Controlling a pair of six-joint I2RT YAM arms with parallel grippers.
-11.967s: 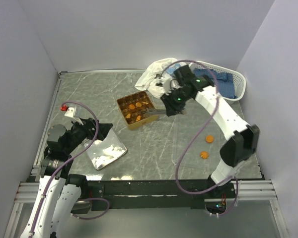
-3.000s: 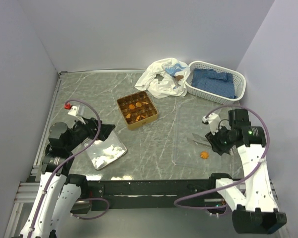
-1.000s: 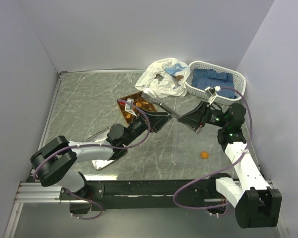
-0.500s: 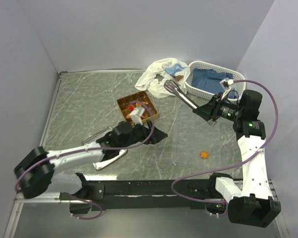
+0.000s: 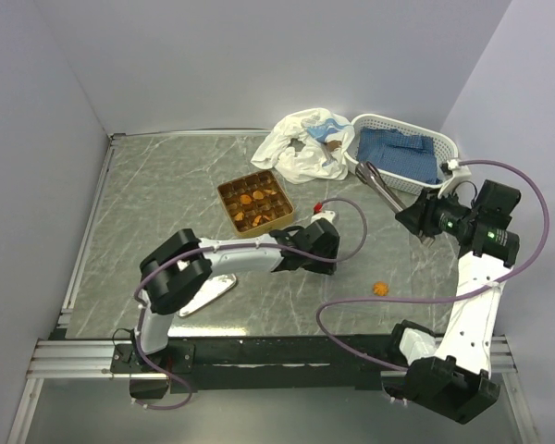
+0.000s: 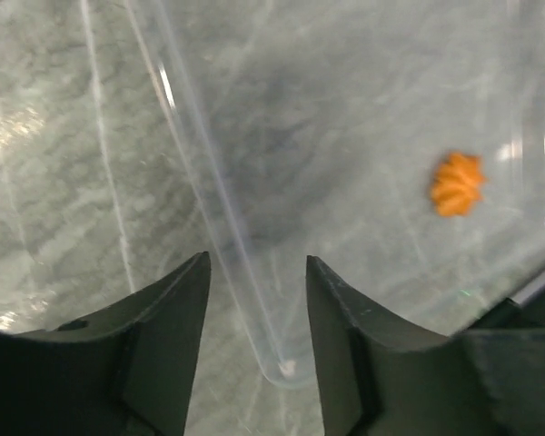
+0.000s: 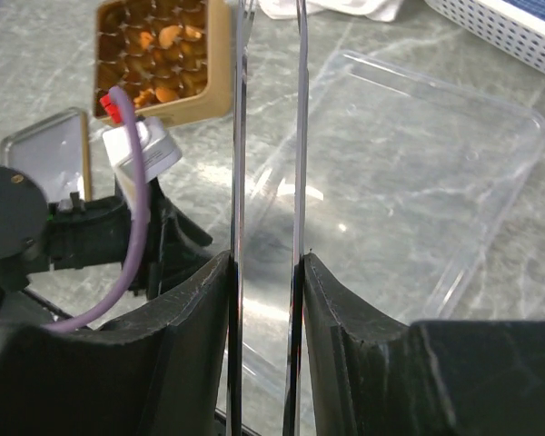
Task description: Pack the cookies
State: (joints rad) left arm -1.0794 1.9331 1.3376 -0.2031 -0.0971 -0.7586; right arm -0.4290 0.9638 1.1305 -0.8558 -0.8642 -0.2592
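Several cookies [image 5: 250, 200] lie in the square golden tin [image 5: 279, 215], also seen in the right wrist view [image 7: 220, 54]. One loose cookie [image 5: 379, 288] rests on the table; the left wrist view shows it in the clear plastic tray [image 6: 457, 183]. My left gripper [image 6: 257, 263] is open, low over the table. Its fingers straddle the rounded corner of the clear plastic tray [image 6: 209, 163] without touching it. My right gripper [image 7: 266, 263] is shut on metal tongs [image 7: 239, 136], whose two arms stand apart. It is raised at the right [image 5: 416, 215], with the tongs [image 5: 379, 180] pointing toward the basket.
A white basket [image 5: 449, 157] with blue cloth stands at the back right. A crumpled white bag [image 5: 301, 148] lies beside it. A silver lid [image 5: 208, 289] lies near the left arm's base. The clear tray [image 7: 418, 173] covers the table's right middle.
My left arm has swept right from beside the tin to the clear tray's corner, and its jaws have narrowed. My right arm has drawn the tongs back and to the right.
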